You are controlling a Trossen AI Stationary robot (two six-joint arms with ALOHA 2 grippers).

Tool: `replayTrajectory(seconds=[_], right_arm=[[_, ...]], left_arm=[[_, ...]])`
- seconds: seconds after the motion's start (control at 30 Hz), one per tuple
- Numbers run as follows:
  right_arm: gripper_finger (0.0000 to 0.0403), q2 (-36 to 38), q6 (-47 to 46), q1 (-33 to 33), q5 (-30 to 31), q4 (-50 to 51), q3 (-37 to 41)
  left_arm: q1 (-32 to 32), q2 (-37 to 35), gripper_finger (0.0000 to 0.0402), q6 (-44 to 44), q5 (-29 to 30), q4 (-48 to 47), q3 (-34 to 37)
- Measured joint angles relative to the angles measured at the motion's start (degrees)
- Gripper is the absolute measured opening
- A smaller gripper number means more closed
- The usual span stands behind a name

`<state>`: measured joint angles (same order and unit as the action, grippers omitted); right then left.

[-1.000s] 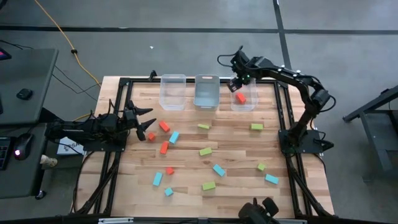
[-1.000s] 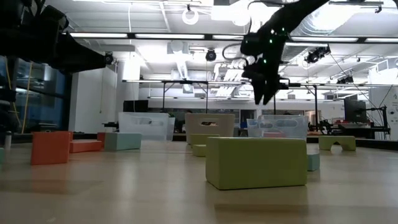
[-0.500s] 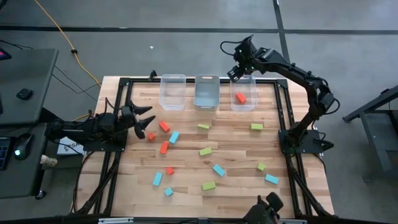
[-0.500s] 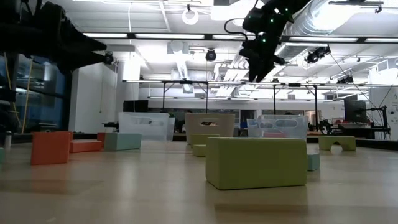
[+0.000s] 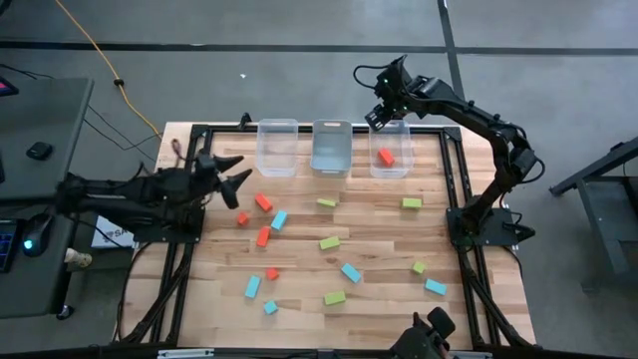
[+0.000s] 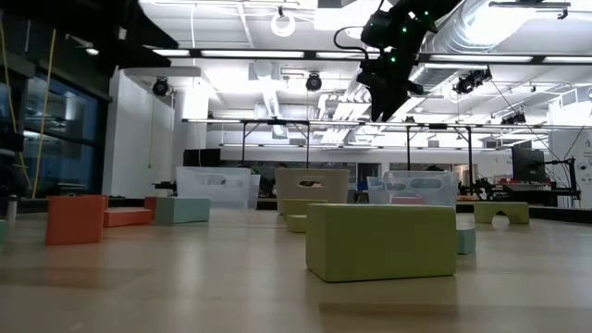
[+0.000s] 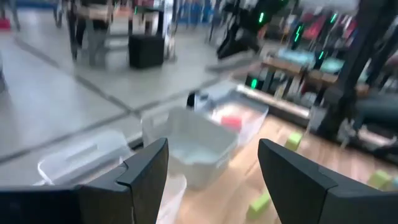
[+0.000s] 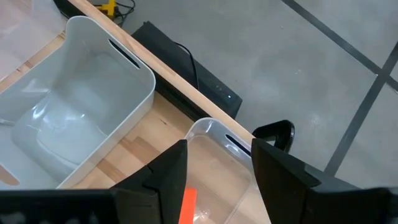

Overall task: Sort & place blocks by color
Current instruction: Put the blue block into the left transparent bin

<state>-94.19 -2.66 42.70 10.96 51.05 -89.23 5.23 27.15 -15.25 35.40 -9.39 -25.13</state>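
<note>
Above the right bin point(image 5: 391, 160), right end effector point(image 5: 380, 113) open, empty; left end effector point(image 5: 235, 176) open, empty

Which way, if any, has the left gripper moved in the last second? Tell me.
Yes. The left gripper has moved up, away from the small red block.

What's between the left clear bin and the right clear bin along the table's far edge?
The middle bin sits between the left bin and the right bin, which holds one red-orange block. The high view shows this.
</note>
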Motion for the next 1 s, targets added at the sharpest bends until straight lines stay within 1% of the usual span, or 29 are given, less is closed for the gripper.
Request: replayTrajectory(seconds=[0.07, 0.23, 0.43, 0.57, 0.63, 0.8, 1.0], right_arm=[[0.017, 0.0, -0.15, 0.02, 0.0, 0.0, 0.0], [0.017, 0.0, -0.72, 0.04, 0.0, 0.0, 0.0], [0.017, 0.0, -1.83, 0.04, 0.0, 0.17, 0.0], [0.017, 0.0, -1.83, 0.04, 0.0, 0.17, 0.0], [0.017, -0.02, -1.83, 0.04, 0.0, 0.17, 0.0], [0.017, -0.04, -1.79, 0.04, 0.0, 0.17, 0.0], [0.017, -0.04, -0.82, 0.04, 0.02, 0.17, 0.0]], left_arm=[[0.0, 4.5, 0.0229, -3.32, -0.13, -2.86, -2.69], [0.0, 15.36, 0.0229, -10.42, -2.65, -9.66, -8.63], [0.15, 26.51, 0.0229, -17.64, -5.59, -13.97, -14.17], [1.53, 32.57, 0.0229, -22.56, -11.07, -15.97, -17.34], [2.16, 35.3, 0.0229, -23.97, -13.12, -16.4, -18.01], [3.52, 41.1, 0.0229, -27.47, -14.84, -16.75, -18.24], [3.76, 46.94, 0.0229, -31.51, -18.34, -16.55, -18.24]])
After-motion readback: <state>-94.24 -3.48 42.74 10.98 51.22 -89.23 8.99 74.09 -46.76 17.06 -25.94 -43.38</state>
